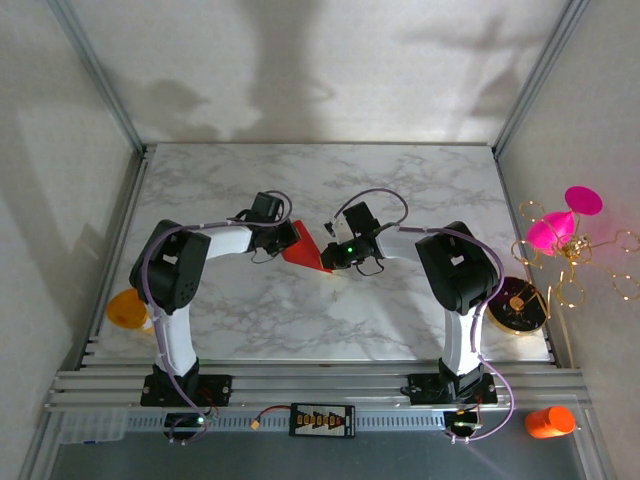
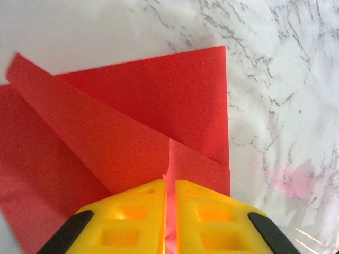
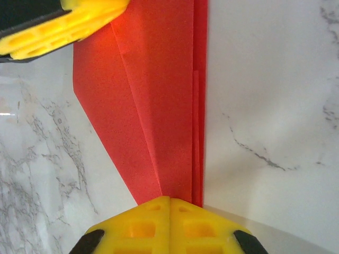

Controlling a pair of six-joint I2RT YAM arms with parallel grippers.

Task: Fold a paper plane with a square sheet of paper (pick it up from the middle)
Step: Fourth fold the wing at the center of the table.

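The red sheet of paper [image 1: 305, 252] lies folded into a pointed, layered shape at the middle of the marble table, between my two grippers. My left gripper [image 1: 290, 238] is at its left end; in the left wrist view its yellow jaws [image 2: 170, 185] stand a thin slit apart with a raised flap of the paper [image 2: 159, 95] in the slit. My right gripper [image 1: 332, 255] holds the narrow end. In the right wrist view its jaws [image 3: 169, 200] are pressed together on the paper's long creased layers [image 3: 153, 95]. The left fingers [image 3: 63, 24] show at that view's top left.
A magenta cone ornament with gold wire [image 1: 560, 232] stands off the table's right edge, above a dark round object [image 1: 518, 303]. An orange bottle [image 1: 548, 422] lies at the near right. An orange item [image 1: 127, 308] sits by the left arm. Bare marble [image 1: 400, 190] stretches behind.
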